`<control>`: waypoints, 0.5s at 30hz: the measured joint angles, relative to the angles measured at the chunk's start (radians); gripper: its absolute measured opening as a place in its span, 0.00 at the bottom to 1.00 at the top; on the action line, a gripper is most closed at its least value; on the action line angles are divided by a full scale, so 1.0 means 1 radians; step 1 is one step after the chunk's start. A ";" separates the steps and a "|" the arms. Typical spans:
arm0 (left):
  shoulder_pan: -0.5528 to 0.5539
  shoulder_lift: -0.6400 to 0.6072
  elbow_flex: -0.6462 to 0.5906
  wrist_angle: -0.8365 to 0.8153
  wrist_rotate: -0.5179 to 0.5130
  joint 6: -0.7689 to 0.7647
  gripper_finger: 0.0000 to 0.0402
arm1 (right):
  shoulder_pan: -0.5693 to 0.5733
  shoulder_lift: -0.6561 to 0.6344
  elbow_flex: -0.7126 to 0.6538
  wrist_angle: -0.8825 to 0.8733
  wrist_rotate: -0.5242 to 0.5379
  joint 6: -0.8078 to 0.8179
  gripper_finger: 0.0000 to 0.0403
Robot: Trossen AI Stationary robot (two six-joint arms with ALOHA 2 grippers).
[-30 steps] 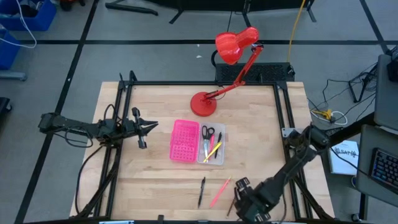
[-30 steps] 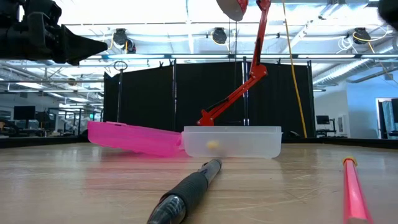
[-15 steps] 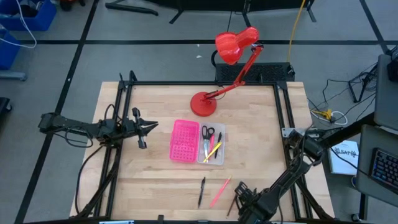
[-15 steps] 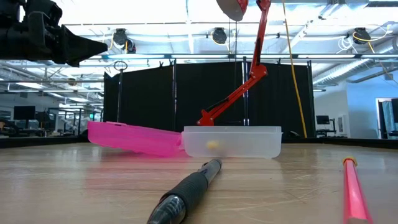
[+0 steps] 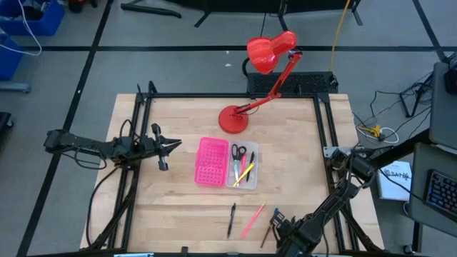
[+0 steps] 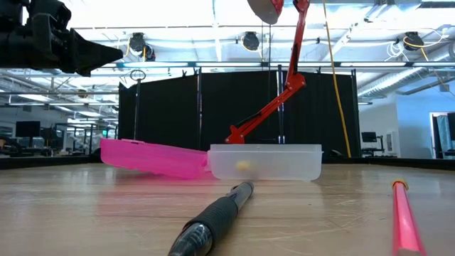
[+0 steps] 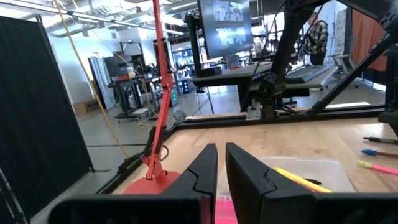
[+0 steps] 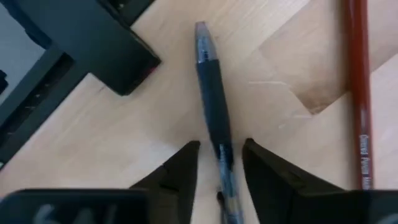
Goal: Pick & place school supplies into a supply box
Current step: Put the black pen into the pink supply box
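The supply box lies open mid-table, pink holed half (image 5: pixel 212 160) beside the clear half (image 5: pixel 244 165), which holds the black-handled scissors (image 5: pixel 238 151) and several pens. A black pen (image 5: pixel 231 218) and a pink pen (image 5: pixel 253 218) lie on the wood near the table's near edge. My right gripper (image 8: pixel 219 155) is low at the near edge (image 5: pixel 277 223), open, its fingers standing on either side of a blue pen (image 8: pixel 212 93); I cannot tell whether they touch it. A red-brown pencil (image 8: pixel 357 93) lies beside that pen. My left gripper (image 5: pixel 173 146) hovers shut, left of the box.
The red desk lamp has its base (image 5: pixel 233 119) on the table's far side, behind the box, and its arm leans out over the far edge. A dark block (image 8: pixel 115 59) sits close to the pen's tip. Bare wood lies between the box and the loose pens.
My right gripper has gone down toward the pens at the table's near edge, shifting slightly nearer that edge. The box, the loose pens and my left arm have kept still.
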 joint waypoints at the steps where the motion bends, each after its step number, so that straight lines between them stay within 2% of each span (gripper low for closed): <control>1: 0.000 0.000 0.000 0.000 0.000 0.001 0.10 | 0.003 -0.001 -0.009 0.003 0.000 0.002 0.24; 6: 0.000 0.000 0.000 0.000 0.000 0.005 0.10 | 0.005 -0.004 -0.022 -0.002 0.002 -0.017 0.06; 12: 0.000 0.000 0.000 0.000 0.000 0.001 0.10 | 0.007 -0.033 -0.032 -0.006 0.074 0.018 0.07; 15: 0.000 0.000 0.000 0.000 0.000 -0.011 0.10 | 0.007 -0.069 -0.035 -0.040 0.187 0.014 0.07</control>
